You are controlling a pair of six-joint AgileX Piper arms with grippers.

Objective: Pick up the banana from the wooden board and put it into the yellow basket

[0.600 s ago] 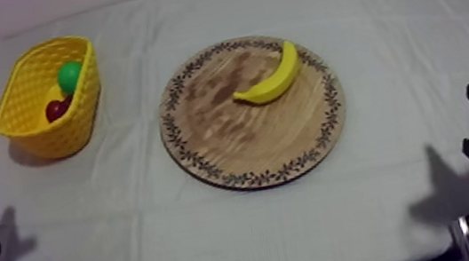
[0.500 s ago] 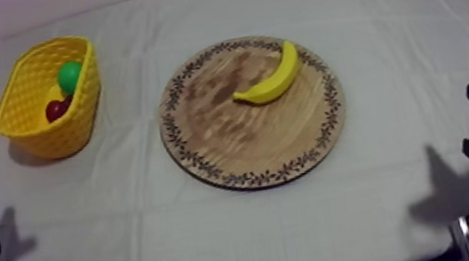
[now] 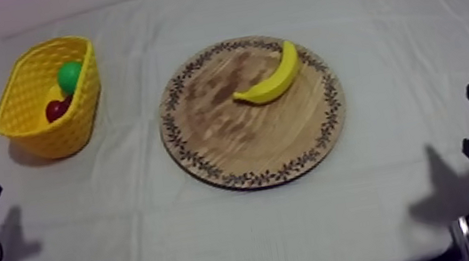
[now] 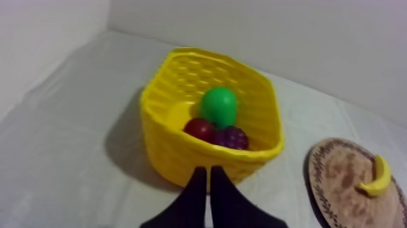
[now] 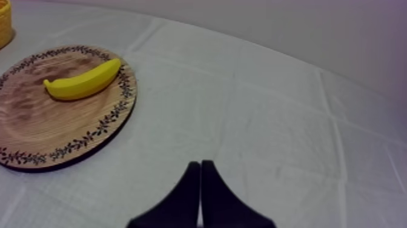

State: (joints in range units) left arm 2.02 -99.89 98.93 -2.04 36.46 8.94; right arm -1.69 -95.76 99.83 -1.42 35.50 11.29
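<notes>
Your right gripper hovers well above its table edge, fingers pressed together on nothing. Your left gripper is closed the same way, facing the yellow basket. The banana lies on the far right part of the round wooden board, inward from the right gripper (the nearer arm, I judge). Its long axis slants toward the far right rim.

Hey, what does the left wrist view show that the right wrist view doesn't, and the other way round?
Left wrist view adds the pear, small red fruit and grapes inside the yellow basket, plus the shut left end effector. Right wrist view adds the shut right end effector over bare cloth. Both share the wooden board with the banana on it, and part of that basket.
</notes>
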